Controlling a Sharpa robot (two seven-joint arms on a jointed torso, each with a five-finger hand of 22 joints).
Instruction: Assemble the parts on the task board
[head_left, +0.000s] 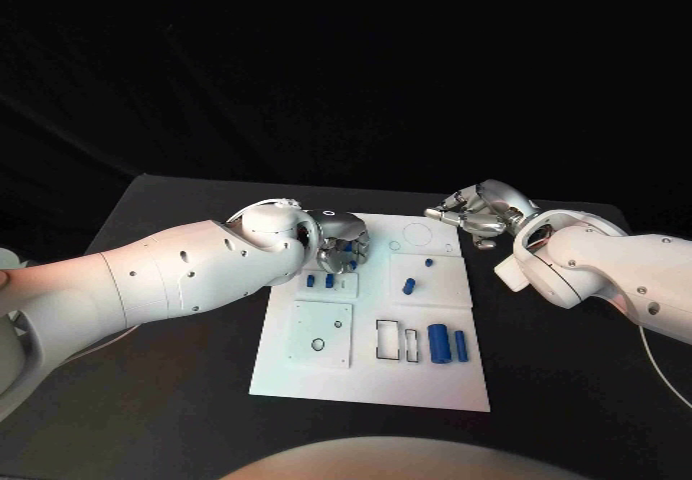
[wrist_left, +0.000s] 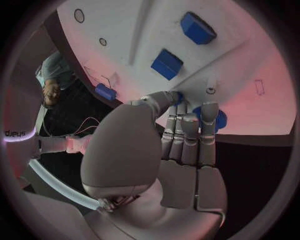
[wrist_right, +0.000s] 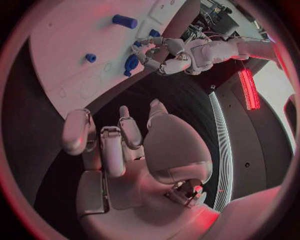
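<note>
The white task board (head_left: 372, 375) lies mid-table. My left hand (head_left: 343, 246) hovers over its far left part, and its fingers (wrist_left: 189, 131) and thumb close round a blue round part (wrist_left: 218, 119); the right wrist view shows the same part (wrist_right: 132, 63) at that hand (wrist_right: 167, 54). Two small blue blocks (head_left: 320, 281) sit just in front of it, seen close as the blocks (wrist_left: 167, 64). Further blue pieces (head_left: 410, 286) and two blue cylinders (head_left: 449, 344) lie to the right. My right hand (head_left: 483, 212) hangs over the black table beyond the board's far right corner, fingers (wrist_right: 106, 145) apart and holding nothing.
A black circle is marked on a square plate at the board's near left. Rectangular outlines (head_left: 389, 340) are beside the cylinders. A round outline (head_left: 418, 236) marks the far right corner. Black table (head_left: 188, 400) surrounds the board.
</note>
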